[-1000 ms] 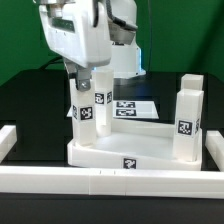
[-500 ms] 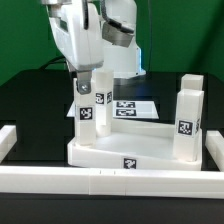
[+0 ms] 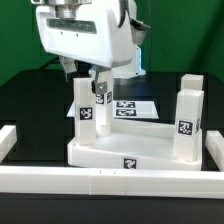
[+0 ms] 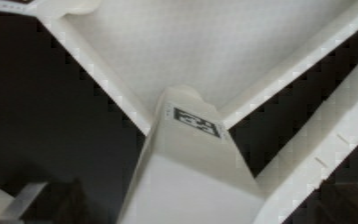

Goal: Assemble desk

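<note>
The white desk tabletop (image 3: 112, 152) lies rim-up on the black table. Four white tagged legs stand upright on it: two close together at the exterior view's left, one in front (image 3: 84, 112) and one behind (image 3: 102, 102), and two at the right (image 3: 188, 122). My gripper (image 3: 88, 78) hangs just over the tops of the two left legs. In the wrist view one leg (image 4: 197, 160) stands between the fingers over the tabletop's floor (image 4: 194, 50). My gripper (image 4: 197, 205) is open there, with a dark gap between the leg and the finger (image 4: 16, 200) at the left.
White border rails run along the front (image 3: 110, 181), the left (image 3: 8, 142) and the right (image 3: 214, 150) of the work area. The marker board (image 3: 132, 105) lies behind the tabletop. The arm's base (image 3: 128, 58) stands at the back.
My hand has turned about its vertical axis above the left legs and now shows its broad side. The legs and their tags have stayed where they were.
</note>
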